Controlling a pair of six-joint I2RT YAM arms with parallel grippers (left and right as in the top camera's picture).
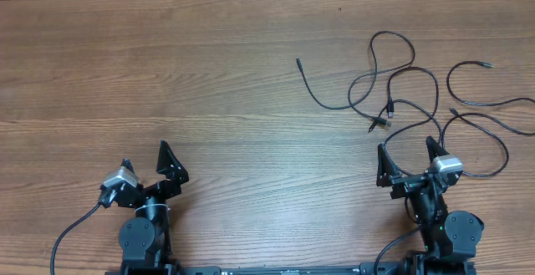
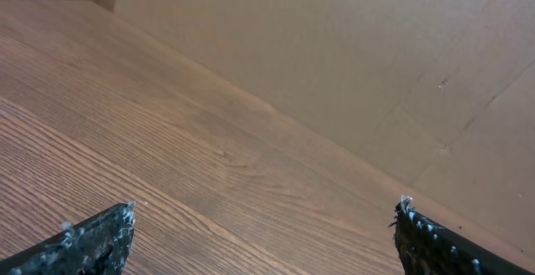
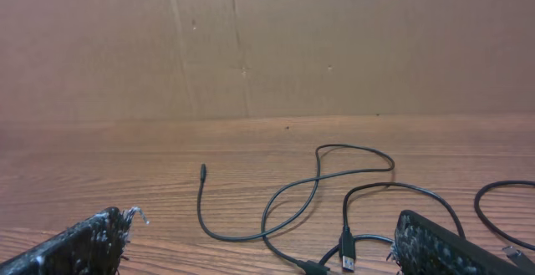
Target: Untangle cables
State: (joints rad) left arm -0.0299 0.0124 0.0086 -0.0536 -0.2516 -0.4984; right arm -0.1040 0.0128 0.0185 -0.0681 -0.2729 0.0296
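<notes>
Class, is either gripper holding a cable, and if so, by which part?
Nothing is held: left gripper and right gripper stand open; the cables lie on the table.

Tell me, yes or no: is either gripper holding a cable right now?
No. The left gripper and the right gripper both stand open and empty, while the cables lie loose on the table.

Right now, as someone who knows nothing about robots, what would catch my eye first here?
The thin black cables sprawl in loose, crossing loops on the right side of the wooden table, just ahead of the right gripper. That gripper and the left gripper both sit at the near edge, jaws wide open and holding nothing.
</notes>
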